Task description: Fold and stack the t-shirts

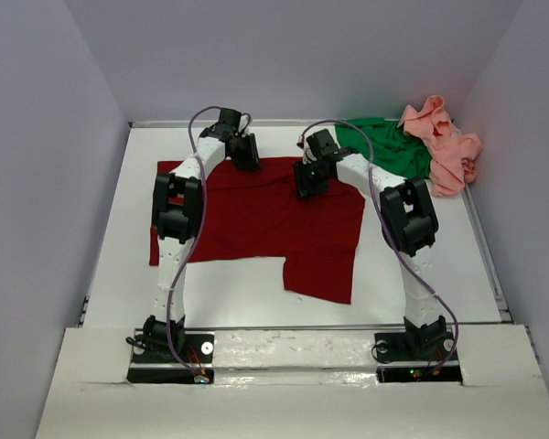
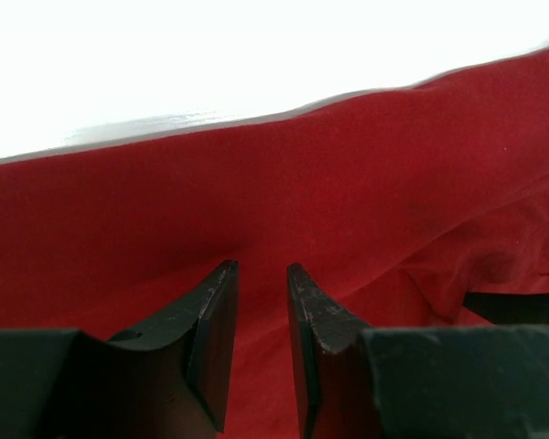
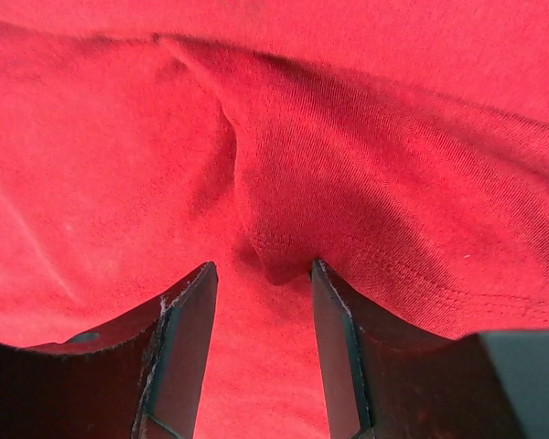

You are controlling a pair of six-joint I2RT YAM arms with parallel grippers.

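Top view: dark red t-shirt lies spread at the tabletop centre. The green t-shirt and pink t-shirt are heaped at the far right corner.

Left wrist: left gripper narrowly parted over red cloth, nothing clamped.

Right wrist: right gripper half open, a cloth ridge between its jaws, ungripped.

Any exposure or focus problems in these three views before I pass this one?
Left wrist: the table beyond the dark red t-shirt is blown out to plain white. Right wrist: well exposed, weave and hem stitching sharp, shadow in the creases. Top external: even light, slightly soft, no harsh shadows.
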